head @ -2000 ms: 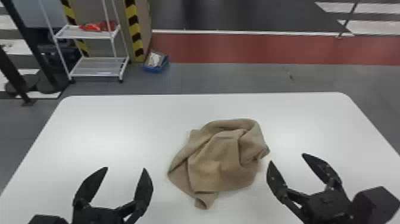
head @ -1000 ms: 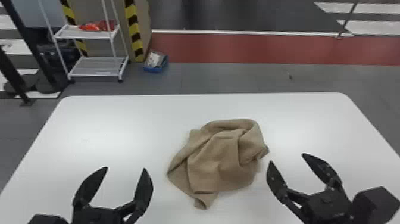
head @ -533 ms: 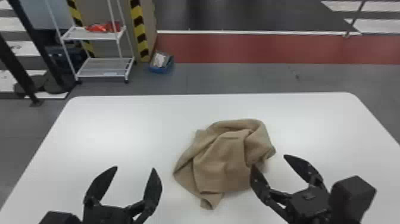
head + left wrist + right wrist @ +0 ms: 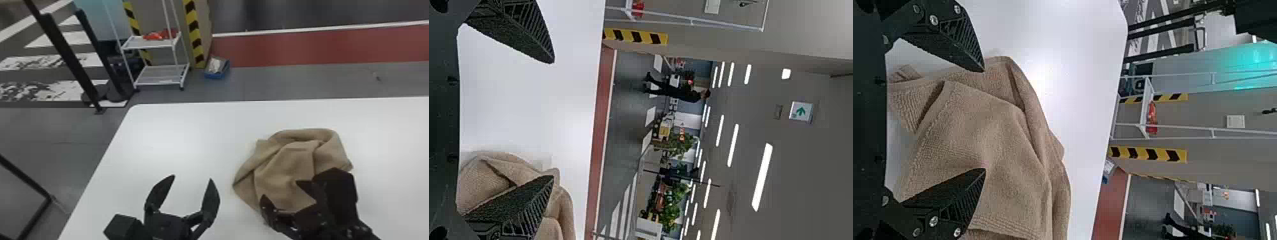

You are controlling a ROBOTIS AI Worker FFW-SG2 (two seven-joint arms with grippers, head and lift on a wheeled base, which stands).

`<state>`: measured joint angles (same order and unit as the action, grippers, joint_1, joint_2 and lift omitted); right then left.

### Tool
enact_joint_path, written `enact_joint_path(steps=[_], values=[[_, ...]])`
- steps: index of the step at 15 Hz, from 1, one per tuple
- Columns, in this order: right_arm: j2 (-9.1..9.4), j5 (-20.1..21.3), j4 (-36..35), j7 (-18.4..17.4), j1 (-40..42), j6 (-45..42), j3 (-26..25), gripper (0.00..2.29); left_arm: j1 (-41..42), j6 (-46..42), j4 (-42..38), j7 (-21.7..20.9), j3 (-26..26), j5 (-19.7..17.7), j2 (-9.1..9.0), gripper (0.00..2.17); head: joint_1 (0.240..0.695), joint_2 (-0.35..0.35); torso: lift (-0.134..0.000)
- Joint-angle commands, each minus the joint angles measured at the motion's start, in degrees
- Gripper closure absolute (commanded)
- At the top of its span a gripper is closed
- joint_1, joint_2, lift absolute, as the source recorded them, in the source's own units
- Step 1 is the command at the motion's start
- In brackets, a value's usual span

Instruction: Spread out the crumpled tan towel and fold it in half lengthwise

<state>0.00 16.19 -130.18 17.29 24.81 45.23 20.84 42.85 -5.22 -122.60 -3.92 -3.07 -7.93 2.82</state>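
A crumpled tan towel of thick, woven cloth [image 4: 287, 166] lies on a smooth white table with a rounded far left corner [image 4: 191, 134]. The towel is bunched into a rough heap, with several folds running across it, and a pointed part of it is turned toward the left. The right gripper, black with two flat fingers [image 4: 282, 191], is over the near right part of the towel. Its two fingers are spread well apart and pinch nothing; whether they touch the cloth, one cannot tell. The left gripper, also black and two-fingered [image 4: 192, 177], is above the near part of the table, to the left of the towel and apart from it. Its fingers are likewise spread, with nothing between them. Beyond the table, at the far left, stands a white metal rack with two shelves [image 4: 159, 76], and a small blue box [image 4: 217, 76] is on the floor to its right.
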Motion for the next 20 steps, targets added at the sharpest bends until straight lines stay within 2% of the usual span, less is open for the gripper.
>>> enact_joint_path(steps=[1, 3, 6, 8, 9, 11, 14, 20], values=[[0.05, 1.0, 0.4, -0.1, -1.6, 1.8, 1.8, 0.19, -0.1, 0.1, 0.3, 0.0, 0.5, -0.4, -0.01, 0.05, 0.695, 0.238, -0.124], [0.05, 1.5, 0.4, -0.1, -3.0, 8.3, 1.8, 0.22, -0.3, -0.1, 0.4, 0.0, 0.9, -0.6, -0.01, 0.05, 0.695, 0.261, -0.124], [0.05, 4.3, 0.0, 1.2, -4.6, 21.7, 1.7, 0.22, -0.3, -0.1, 0.7, 0.0, 1.1, -0.9, -0.01, 0.05, 0.695, 0.256, -0.124], [0.05, 4.9, -0.4, 4.3, -5.2, 26.1, 0.9, 0.22, -0.3, -0.1, 0.7, 0.0, 1.2, -0.9, -0.1, 0.05, 0.695, 0.244, -0.124], [-0.61, 5.8, -1.5, 6.0, -5.5, 27.5, 0.9, 0.22, -0.3, -0.1, 0.7, 0.0, 1.2, -0.9, -0.1, 0.05, 0.695, 0.233, -0.124], [-0.97, 7.4, -2.6, 7.2, -6.1, 28.6, 0.8, 0.22, -0.3, -0.1, 0.8, 0.0, 1.1, -0.9, -0.27, 0.05, 0.695, 0.228, -0.124], [-0.97, 8.6, -2.4, 7.2, -7.9, 28.6, 0.8, 0.22, -0.3, -0.1, 0.9, 0.0, 0.9, -0.9, -0.27, 0.05, 0.695, 0.206, -0.124], [-0.44, 8.4, 4.7, 6.8, -14.1, 27.7, 1.5, 0.22, -0.3, -0.3, 1.1, 0.0, 0.8, -0.8, -0.27, 0.05, 0.695, 0.182, -0.124]])
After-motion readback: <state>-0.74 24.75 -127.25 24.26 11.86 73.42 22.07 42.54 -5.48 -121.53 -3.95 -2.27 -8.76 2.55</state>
